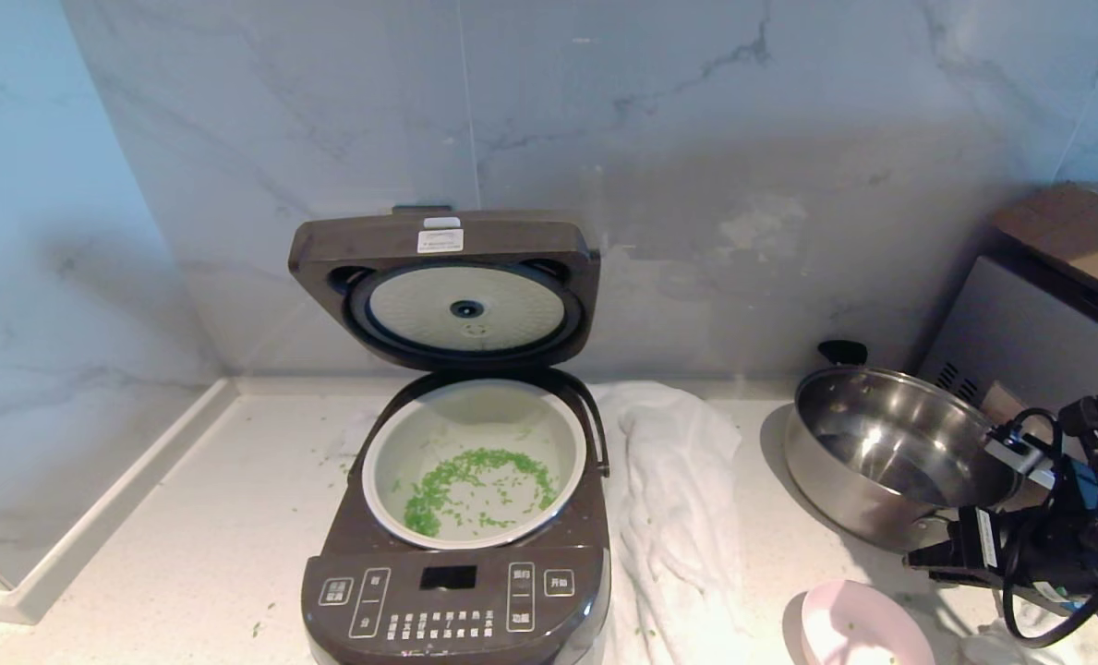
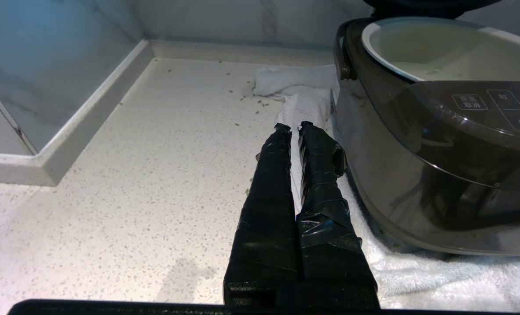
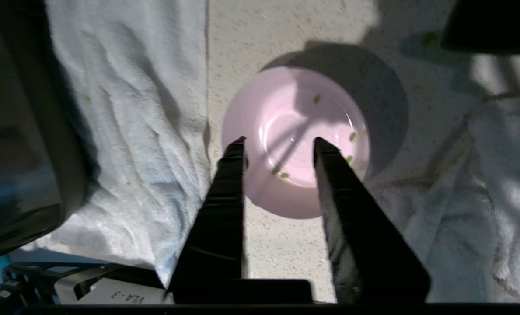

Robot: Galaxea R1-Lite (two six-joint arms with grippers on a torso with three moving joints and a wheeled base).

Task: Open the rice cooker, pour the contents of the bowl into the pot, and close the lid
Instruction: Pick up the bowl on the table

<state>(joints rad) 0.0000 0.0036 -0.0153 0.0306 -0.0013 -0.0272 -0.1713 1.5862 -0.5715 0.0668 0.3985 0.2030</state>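
Black tape-wrapped left fingers [image 2: 281, 183], black flat right fingers [image 3: 229, 205], looping black cables [image 1: 1047, 554], white wrist label [image 3: 120, 297]

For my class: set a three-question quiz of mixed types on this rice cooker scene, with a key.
1. True or false: the lid of the rice cooker is shut.
2. Where do most green bits lie? A) pot B) steel pan C) towel
3. Fill in: the right gripper, jaws apart, is above the pink ____.
Key: 1 false; 2 A; 3 bowl.
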